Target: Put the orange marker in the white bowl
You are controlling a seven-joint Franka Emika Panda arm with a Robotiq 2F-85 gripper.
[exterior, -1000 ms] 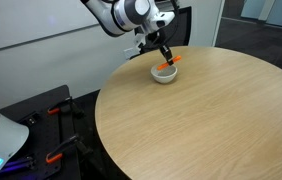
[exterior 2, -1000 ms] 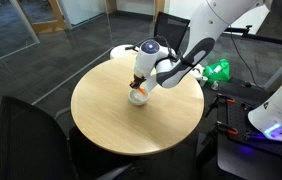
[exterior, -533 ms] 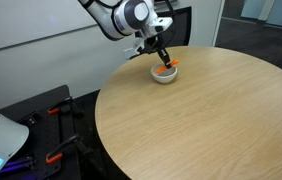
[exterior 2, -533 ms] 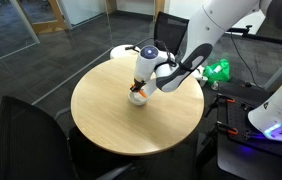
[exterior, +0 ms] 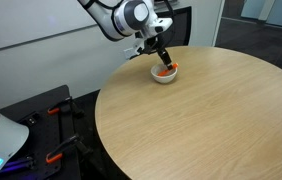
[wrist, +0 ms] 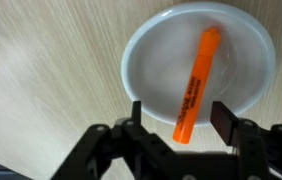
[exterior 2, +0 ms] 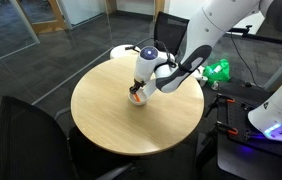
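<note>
The orange marker (wrist: 197,82) lies slanted in the white bowl (wrist: 144,62), its lower end sticking out over the near rim. My gripper (wrist: 179,116) hangs just above it, open, with a finger on each side of that end and a gap to both. In both exterior views the gripper (exterior: 162,61) (exterior 2: 138,87) sits low over the bowl (exterior: 164,76) (exterior 2: 137,98) on the round wooden table (exterior: 221,120). A speck of orange, the marker (exterior: 166,69), shows inside the bowl.
The bowl stands near the middle of the table. A black chair (exterior 2: 166,28) is behind the table and another (exterior 2: 31,140) in front. A green object (exterior 2: 217,71) and my own white base (exterior 2: 281,105) stand to the side.
The gripper came down over the bowl with the marker, then its jaws opened. The marker now lies in the bowl, free of the fingers.
</note>
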